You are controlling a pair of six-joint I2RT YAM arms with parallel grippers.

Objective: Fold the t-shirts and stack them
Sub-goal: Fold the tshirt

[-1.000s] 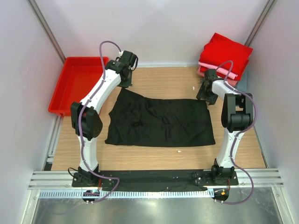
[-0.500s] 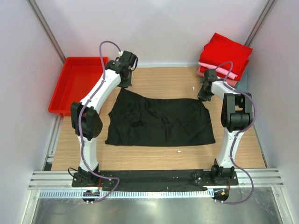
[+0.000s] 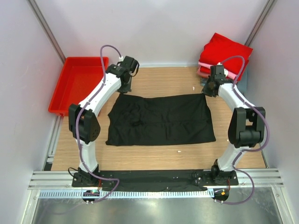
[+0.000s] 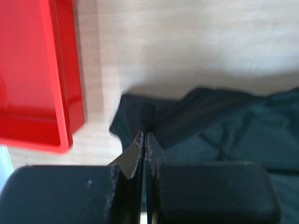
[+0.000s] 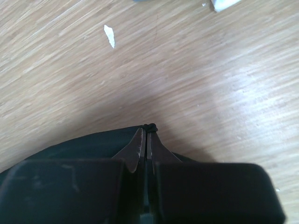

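A black t-shirt [image 3: 159, 120] is spread over the middle of the wooden table, its far edge held up off it. My left gripper [image 3: 124, 90] is shut on its far left corner; the left wrist view shows the fingertips [image 4: 140, 140] pinching black cloth [image 4: 219, 126]. My right gripper [image 3: 206, 92] is shut on the far right corner, and a bunched bit of black hem [image 5: 150, 126] sticks out between its tips in the right wrist view. Folded t-shirts are stacked in the far right corner, bright red [image 3: 229, 52] on top of pink [image 3: 209, 68].
A red plastic tray [image 3: 74, 85] stands at the far left, its rim [image 4: 60, 107] close to the left gripper. Small white scraps [image 3: 179, 151] [image 5: 109, 36] lie on the wood. Walls close in on both sides and at the back.
The right gripper has shut on the shirt's far right corner. The right arm has risen, and the shirt's far edge now is straighter.
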